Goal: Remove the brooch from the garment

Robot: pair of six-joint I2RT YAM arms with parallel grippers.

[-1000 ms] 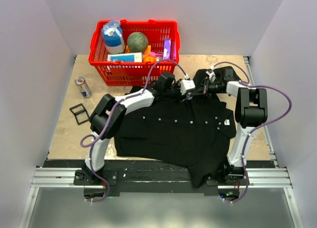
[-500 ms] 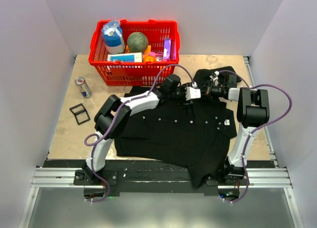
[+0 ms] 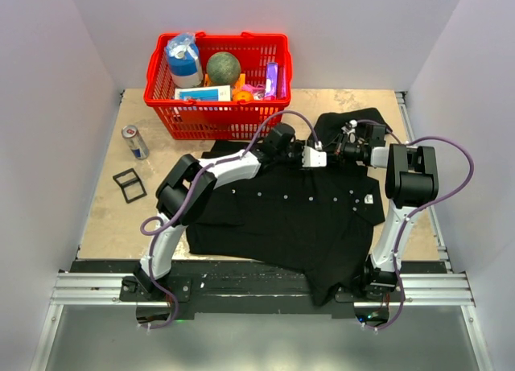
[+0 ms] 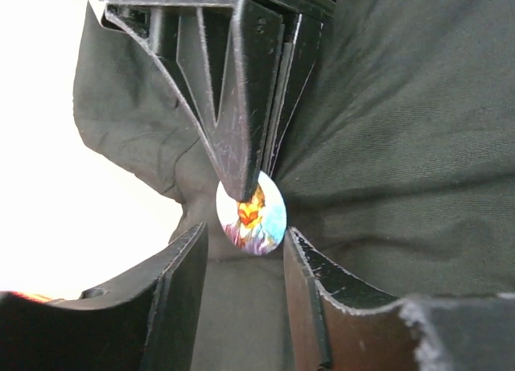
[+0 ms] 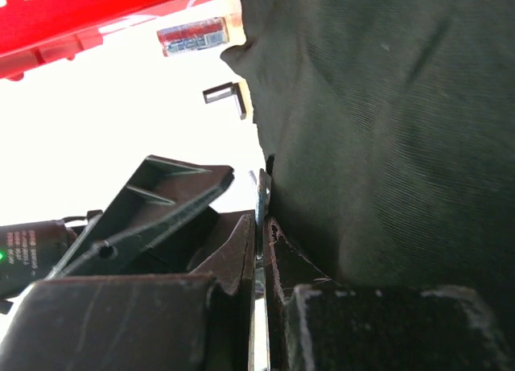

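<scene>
1. Left wrist view alone shows the face of the brooch (image 4: 256,218): a round disc with a pale blue, orange and purple picture. It sits on the black garment (image 4: 402,146) beside a deep fold in the cloth.
2. In that view the left hand (image 4: 245,236) is spread, its two fingers (image 4: 181,290) standing on either side of the brooch's lower edge. The finger on the right of the picture is just beside the rim; whether it touches cannot be told.
3. The right hand (image 4: 241,187) comes in from the top of that picture. Its fingers are pressed together and the tip lies over the brooch's upper rim.
4. Right wrist view shows the brooch only edge-on, as a thin pale sliver standing up between the right hand's closed fingertips, which appear to pinch its rim. Dark cloth fills the right side of the picture, and the left hand's black finger is close on the left.
5. Top external view shows the two hands meeting tip to tip over the far side of the shirt. The brooch is hidden between them.
6. Around them on the tabletop (image 3: 113,218) a red basket (image 3: 217,120) stands just beyond the left arm, with a blue-and-white carton (image 3: 183,59) and a green ball (image 3: 223,68) inside. A can (image 3: 135,142) lies left of the basket and a black square frame (image 3: 129,184) lies nearer, both well apart from the hands. A purple cable (image 3: 273,117) arches over the left forearm.
</scene>
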